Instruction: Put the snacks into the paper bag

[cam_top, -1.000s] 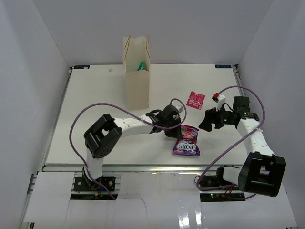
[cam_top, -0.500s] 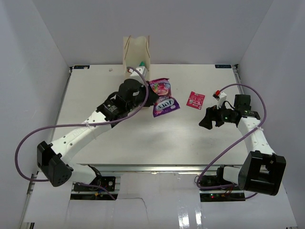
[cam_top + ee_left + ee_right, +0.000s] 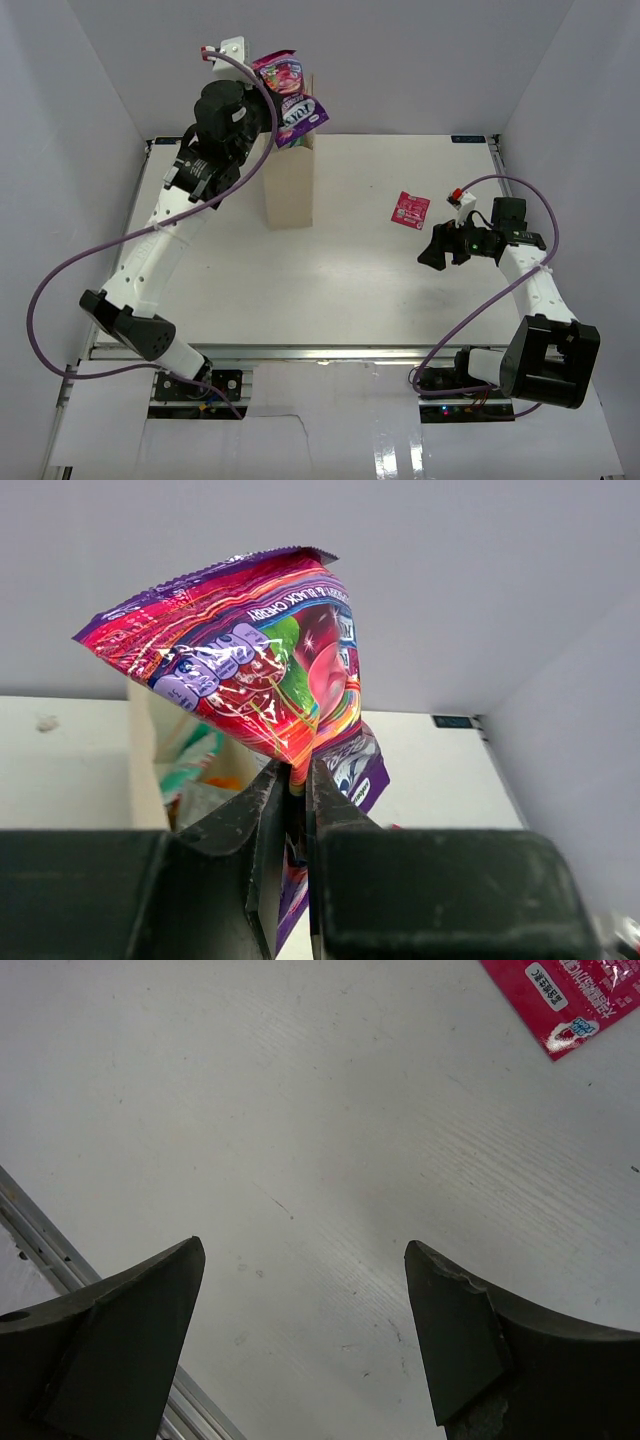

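My left gripper (image 3: 298,780) pinches the crinkly purple-pink snack packet (image 3: 250,665) above the tall cream paper bag (image 3: 288,190); next I should lower and release it. My right gripper (image 3: 302,1260) hangs spread.

Pink-red packet (image 3: 565,995) cut at view corner; purple packet (image 3: 290,95) hides paper bag (image 3: 288,190) mouth; inside, blurred, perhaps teal-and-white packet (image 3: 190,760).

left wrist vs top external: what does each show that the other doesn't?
Left wrist only: the inside of the paper bag, with a teal-and-white packet in it, and the left gripper shut on the purple-pink packet. Top external only: the right gripper, and the bag's full height standing on the table. Both: the purple-pink packet held up at the bag's mouth.
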Action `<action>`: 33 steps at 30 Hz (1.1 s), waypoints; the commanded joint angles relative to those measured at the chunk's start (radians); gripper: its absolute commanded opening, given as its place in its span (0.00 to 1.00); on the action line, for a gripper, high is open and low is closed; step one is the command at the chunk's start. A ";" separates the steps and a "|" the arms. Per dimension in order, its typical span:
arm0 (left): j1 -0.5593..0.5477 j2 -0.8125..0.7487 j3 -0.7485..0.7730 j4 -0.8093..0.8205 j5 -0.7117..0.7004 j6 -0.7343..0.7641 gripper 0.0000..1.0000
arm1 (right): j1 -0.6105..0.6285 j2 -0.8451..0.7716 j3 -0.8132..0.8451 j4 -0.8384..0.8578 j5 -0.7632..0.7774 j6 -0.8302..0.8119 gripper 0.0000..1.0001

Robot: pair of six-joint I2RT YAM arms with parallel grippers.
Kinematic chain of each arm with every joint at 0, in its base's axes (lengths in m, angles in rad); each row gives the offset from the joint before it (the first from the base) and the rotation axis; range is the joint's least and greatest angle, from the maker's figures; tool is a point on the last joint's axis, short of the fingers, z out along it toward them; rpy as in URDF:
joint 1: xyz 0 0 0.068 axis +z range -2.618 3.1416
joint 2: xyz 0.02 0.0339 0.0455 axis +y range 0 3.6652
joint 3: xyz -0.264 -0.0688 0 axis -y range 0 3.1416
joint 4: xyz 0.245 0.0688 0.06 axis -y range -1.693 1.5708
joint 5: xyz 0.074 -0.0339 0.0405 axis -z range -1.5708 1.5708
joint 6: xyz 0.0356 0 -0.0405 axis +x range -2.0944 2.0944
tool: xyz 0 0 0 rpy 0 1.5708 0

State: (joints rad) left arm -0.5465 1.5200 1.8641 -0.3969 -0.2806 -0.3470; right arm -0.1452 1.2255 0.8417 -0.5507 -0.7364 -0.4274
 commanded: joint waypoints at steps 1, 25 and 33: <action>0.028 0.034 0.101 -0.014 -0.054 0.077 0.00 | -0.010 -0.003 0.031 0.018 -0.021 -0.005 0.87; 0.063 0.202 0.171 0.055 -0.097 0.203 0.00 | -0.013 0.029 0.042 0.041 -0.028 0.012 0.87; 0.069 0.276 0.287 0.056 -0.101 0.243 0.02 | -0.017 0.019 0.007 0.043 -0.029 0.013 0.87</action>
State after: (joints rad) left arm -0.4850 1.8549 2.0674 -0.3820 -0.3817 -0.1307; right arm -0.1555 1.2583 0.8417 -0.5240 -0.7418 -0.4221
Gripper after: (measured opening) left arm 0.218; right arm 0.867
